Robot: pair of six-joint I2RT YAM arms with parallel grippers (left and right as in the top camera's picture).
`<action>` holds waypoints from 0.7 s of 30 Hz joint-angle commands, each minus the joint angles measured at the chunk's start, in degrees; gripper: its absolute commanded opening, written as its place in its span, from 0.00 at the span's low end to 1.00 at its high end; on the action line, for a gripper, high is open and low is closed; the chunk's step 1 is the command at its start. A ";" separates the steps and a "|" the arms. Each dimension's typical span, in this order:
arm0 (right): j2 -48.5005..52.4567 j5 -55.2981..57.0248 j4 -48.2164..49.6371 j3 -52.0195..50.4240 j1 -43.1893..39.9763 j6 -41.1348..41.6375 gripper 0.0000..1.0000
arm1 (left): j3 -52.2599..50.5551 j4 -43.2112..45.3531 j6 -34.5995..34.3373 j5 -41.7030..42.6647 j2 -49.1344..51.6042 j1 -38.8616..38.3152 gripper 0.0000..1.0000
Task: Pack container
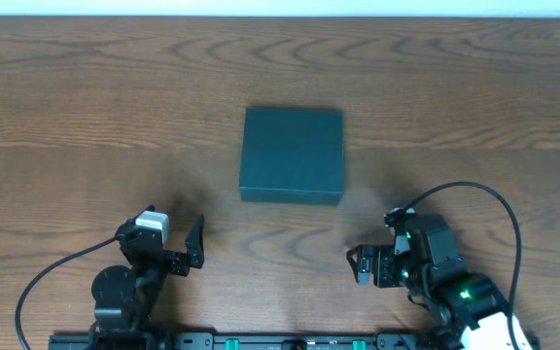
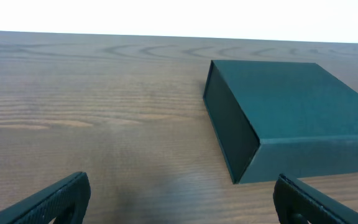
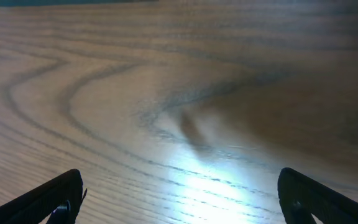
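Note:
The container (image 1: 292, 155) is a dark green rectangular box with its lid closed, lying flat in the middle of the wooden table. It also shows in the left wrist view (image 2: 291, 118) at the right. My left gripper (image 1: 185, 248) is open and empty near the front left, apart from the box; its fingertips frame bare wood in the left wrist view (image 2: 182, 199). My right gripper (image 1: 369, 264) is open and empty near the front right, over bare wood in the right wrist view (image 3: 179, 196). No snack packets are in view.
The wooden table (image 1: 86, 117) stretches around the box on all sides. Black cables (image 1: 499, 209) loop beside each arm near the front edge.

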 commanded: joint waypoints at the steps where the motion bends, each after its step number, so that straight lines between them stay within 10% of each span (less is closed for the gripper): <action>1: -4.46 4.44 -0.26 -0.50 0.15 -0.22 0.99 | -1.38 -0.04 -0.20 1.03 -0.52 -0.17 0.95; 21: -42.53 5.75 8.72 -13.25 0.20 -15.69 0.99 | -1.38 -0.04 -0.20 1.03 -0.52 -0.17 0.95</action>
